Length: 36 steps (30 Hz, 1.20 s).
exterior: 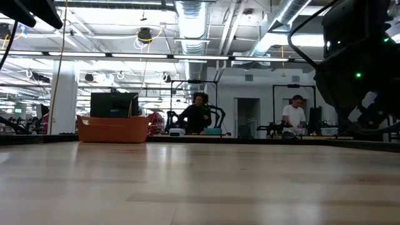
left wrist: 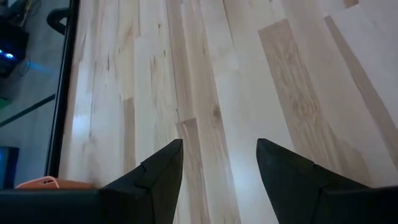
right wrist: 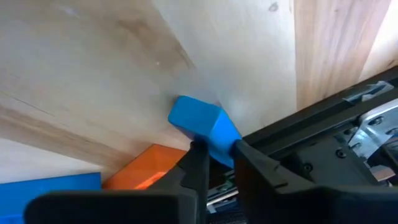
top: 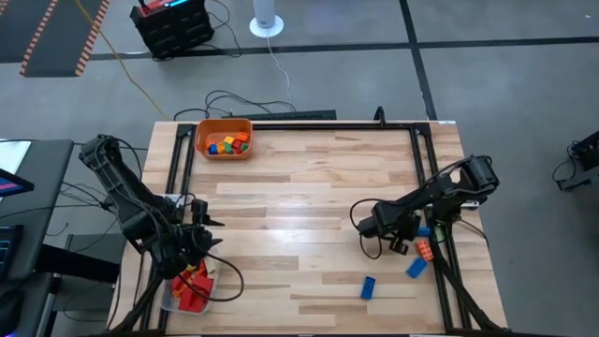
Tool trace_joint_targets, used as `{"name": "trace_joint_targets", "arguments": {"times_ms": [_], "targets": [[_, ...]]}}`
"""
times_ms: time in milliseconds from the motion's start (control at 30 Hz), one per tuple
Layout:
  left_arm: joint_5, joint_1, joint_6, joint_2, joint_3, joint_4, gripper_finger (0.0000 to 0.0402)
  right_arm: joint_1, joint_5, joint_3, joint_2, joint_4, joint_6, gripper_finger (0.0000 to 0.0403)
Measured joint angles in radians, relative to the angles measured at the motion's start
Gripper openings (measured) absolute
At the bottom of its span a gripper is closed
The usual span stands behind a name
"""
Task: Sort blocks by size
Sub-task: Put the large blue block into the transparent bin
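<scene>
Between the right pincer's [right wrist: 214,155] fingers, seemingly gripped, a blue block [right wrist: 202,124].

We count three loose blocks on the surface [top: 309,187] in the high view: two blue blocks [top: 368,286] and one orange block [top: 424,249]. There is one orange bin [top: 225,139] of mixed blocks, one clear tub [top: 190,286] of mostly red blocks, and two arms.
</scene>
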Motion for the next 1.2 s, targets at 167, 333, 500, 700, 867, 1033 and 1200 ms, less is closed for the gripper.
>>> {"name": "trace_joint_targets", "arguments": {"times_ms": [167, 333, 500, 700, 867, 1033, 1200], "targets": [[0.007, 0.0, -0.002, 0.0, 0.0, -0.007, 0.0197, 0.0, 0.0, -0.001, 0.0, 0.012, 0.001, 0.0093], [0.014, 0.0, -0.009, 0.0, 0.0, -0.018, 0.0197, 0.001, 0.0, -0.002, 0.0, 0.016, 0.027, 0.0097], [0.017, 0.0, -0.011, 0.0, 0.0, -0.018, 0.0197, 0.002, -0.001, 0.021, 0.003, -0.003, 0.042, 0.0078], [0.018, 0.0, -0.008, 0.0, 0.0, -0.019, 0.0197, 0.012, 0.061, 0.148, 0.003, -0.076, 0.048, 0.0027], [0.028, 0.0, -0.017, 0.0, 0.0, -0.024, 0.0197, 0.024, 0.138, 0.271, -0.002, -0.081, 0.068, 0.0013], [0.049, 0.0, -0.04, 0.0, 0.0, -0.024, 0.0197, 0.035, 0.16, 0.285, -0.002, -0.074, 0.127, 0.0098], [0.058, 0.0, -0.051, 0.0, 0.0, -0.025, 0.0197, 0.036, 0.16, 0.215, -0.002, -0.084, 0.238, 0.0222]]}}
